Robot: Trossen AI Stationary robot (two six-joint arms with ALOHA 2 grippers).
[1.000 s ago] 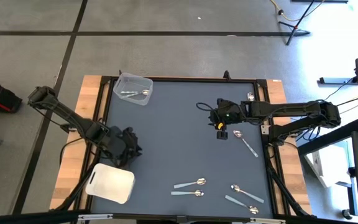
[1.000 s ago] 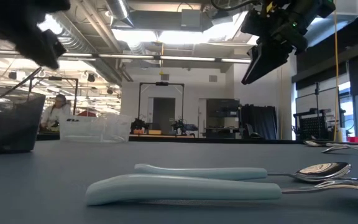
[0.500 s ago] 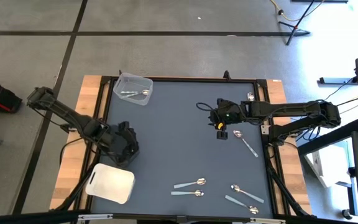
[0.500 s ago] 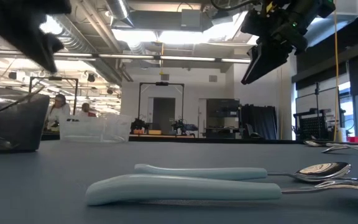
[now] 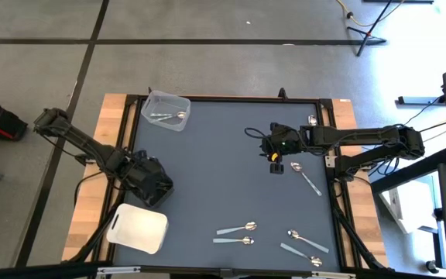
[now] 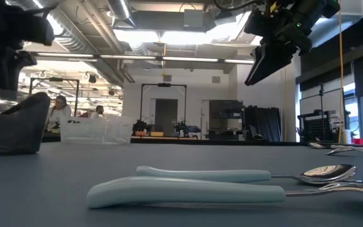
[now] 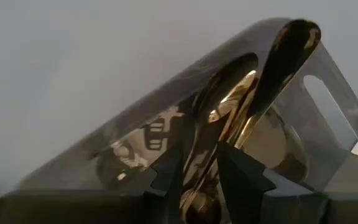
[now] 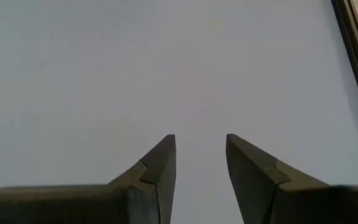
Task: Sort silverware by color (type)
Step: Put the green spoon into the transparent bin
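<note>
The left gripper point(image 7: 197, 168) is part open and empty, near the white tray point(image 5: 136, 229), likely a bin. The right gripper point(image 8: 201, 155) waits, fingers apart, above the bench point(image 5: 223, 170).

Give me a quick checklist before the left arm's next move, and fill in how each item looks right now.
1. Left gripper closed on a spoon: not ok, the fingers are apart and hold nothing.
2. Left gripper near the white tray: ok, it sits just above the tray's upper edge in the high view.
3. Whether the spoon is over the tray: cannot tell.
4. Right gripper out of the way: ok, open, empty, held above the mat on the far right side.
5. Clear tub position: ok, at the top left corner with silverware inside.
6. Silverware left to sort: not ok, several spoons lie on the mat.
</note>
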